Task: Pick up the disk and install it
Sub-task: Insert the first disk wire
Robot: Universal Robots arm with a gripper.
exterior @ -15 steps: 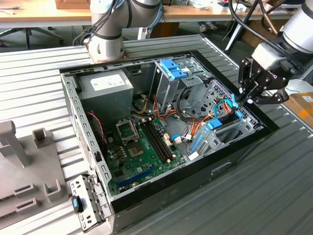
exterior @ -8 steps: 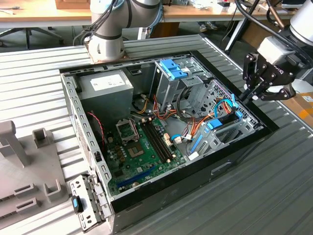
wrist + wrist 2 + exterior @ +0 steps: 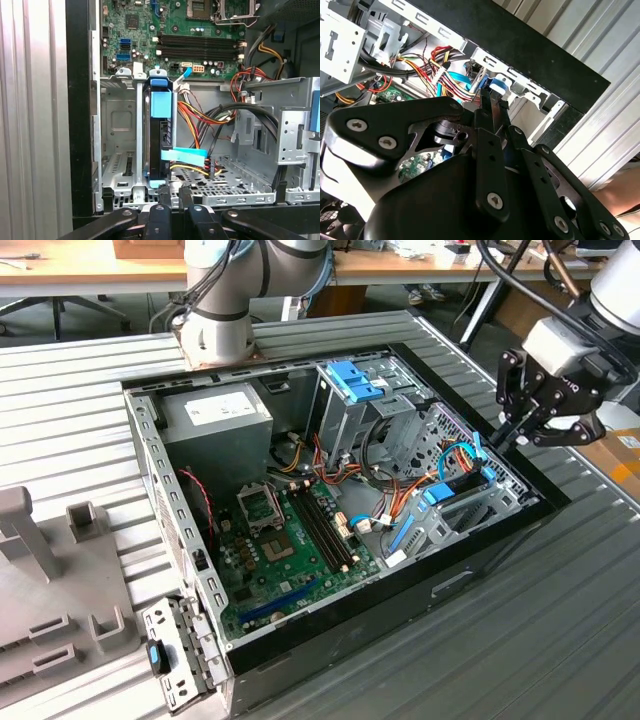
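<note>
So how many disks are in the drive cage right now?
1: the disk stands on edge in the drive cage, just ahead of the gripper. Others may be hidden.

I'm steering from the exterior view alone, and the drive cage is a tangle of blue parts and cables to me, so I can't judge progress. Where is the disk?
Observer: In the first wrist view the disk stands on edge inside a slot of the metal cage, with one blue rail facing the camera.
Operator: And the hand?
Observer: The hand sits right at the disk's near end, in line with it. Whether it touches the disk I cannot tell.
Operator: Any cables close by?
Observer: A pale blue strip runs from the disk's side across to the red and yellow wires beside it.
</note>
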